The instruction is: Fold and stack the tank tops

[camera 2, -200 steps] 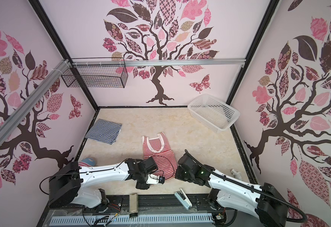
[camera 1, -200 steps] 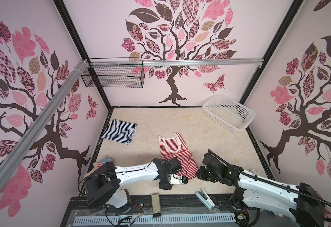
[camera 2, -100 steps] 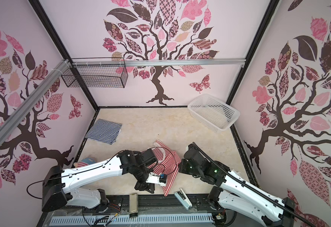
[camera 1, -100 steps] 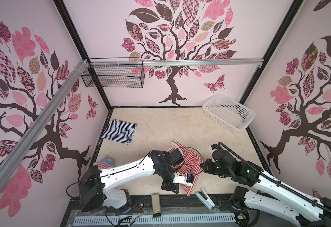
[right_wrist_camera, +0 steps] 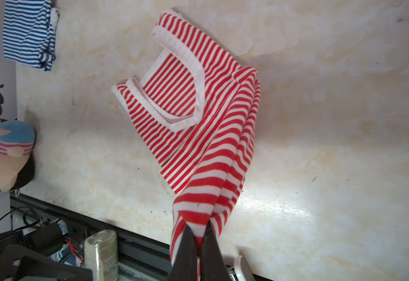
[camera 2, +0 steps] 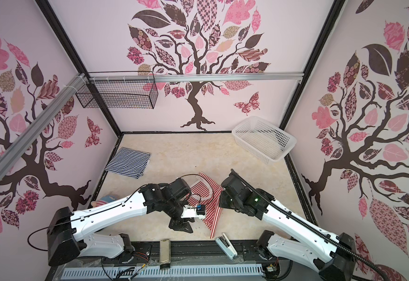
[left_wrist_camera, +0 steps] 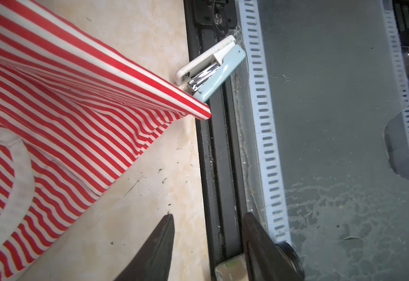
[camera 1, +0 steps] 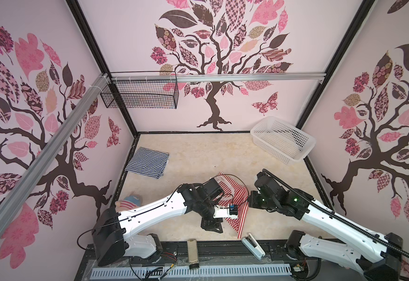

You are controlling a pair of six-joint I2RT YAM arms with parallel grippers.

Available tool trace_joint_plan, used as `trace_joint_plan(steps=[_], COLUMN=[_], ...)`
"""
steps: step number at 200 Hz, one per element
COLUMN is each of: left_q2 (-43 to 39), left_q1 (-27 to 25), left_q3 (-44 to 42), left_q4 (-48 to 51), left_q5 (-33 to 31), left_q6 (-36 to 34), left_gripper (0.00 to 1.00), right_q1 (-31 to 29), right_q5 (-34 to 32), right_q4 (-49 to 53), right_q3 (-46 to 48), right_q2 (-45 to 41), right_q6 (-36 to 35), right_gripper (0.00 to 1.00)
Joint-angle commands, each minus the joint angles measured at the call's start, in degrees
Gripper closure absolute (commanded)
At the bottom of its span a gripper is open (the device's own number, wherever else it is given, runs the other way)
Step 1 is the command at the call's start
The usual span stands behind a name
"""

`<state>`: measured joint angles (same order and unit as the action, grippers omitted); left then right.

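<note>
The red-and-white tank top [camera 1: 238, 203] [camera 2: 211, 194] lies near the front middle, straps flat on the table. My right gripper [right_wrist_camera: 200, 227] is shut on a bunched part of its hem and holds that side up [right_wrist_camera: 223, 155]; in both top views the jaws are hidden under the wrist. A loose corner [left_wrist_camera: 198, 110] hangs toward the front edge. My left gripper [left_wrist_camera: 208, 215] [camera 1: 212, 225] is open and empty beside that corner, over the table's front edge. The navy-and-white tank top [camera 1: 148, 161] [camera 2: 129, 161] [right_wrist_camera: 28, 31] lies folded at the back left.
A white plastic basket [camera 1: 283, 141] stands at the back right, and a wire basket [camera 1: 140, 93] hangs on the back wall. A plush doll [camera 1: 130, 202] [right_wrist_camera: 6, 150] lies at the left edge. A stapler [camera 1: 253, 244] [left_wrist_camera: 210, 70] and a small block [camera 1: 192, 250] rest on the front rail.
Both grippers lifted the red top's hem off the table and carried it toward the front. The left gripper has since opened and let go; its corner now hangs loose.
</note>
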<state>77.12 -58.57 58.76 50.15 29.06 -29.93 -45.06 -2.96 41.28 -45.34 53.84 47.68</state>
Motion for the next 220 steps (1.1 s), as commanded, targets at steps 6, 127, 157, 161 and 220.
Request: trace_joint_plan(steps=[6,127,157,161,220], left_q2=[1.4,16.4,17.5,17.7,23.7], left_q1=[-1.5,-7.0,-8.0,-8.2,-9.3], left_q3=[-1.1,4.1,4.0,4.1,6.3], left_q4=[-5.2,-18.9,-22.3,-22.6,-24.3], left_q5=[-0.7,-0.9,-0.9,-1.0,-1.3], left_q6=[1.2,12.1,13.9,14.2,19.2], left_gripper=[0.45,0.39,0.39,0.39,0.39], right_q1=[2.5,9.0,10.2,10.4,13.1], right_q5=[1.8,5.7,6.5,6.7,8.7], right_q4=[1.0,-4.8,-6.3,-6.5,-9.5], right_q3=[3.7,10.1,11.4,11.8,15.5], right_q2=[-4.4,-3.6,-1.3,-1.1,-0.5], right_q6=[-0.2,-0.5,-1.1,-1.1,-0.8], right_gripper=[1.00,1.00,1.00,1.00,1.00])
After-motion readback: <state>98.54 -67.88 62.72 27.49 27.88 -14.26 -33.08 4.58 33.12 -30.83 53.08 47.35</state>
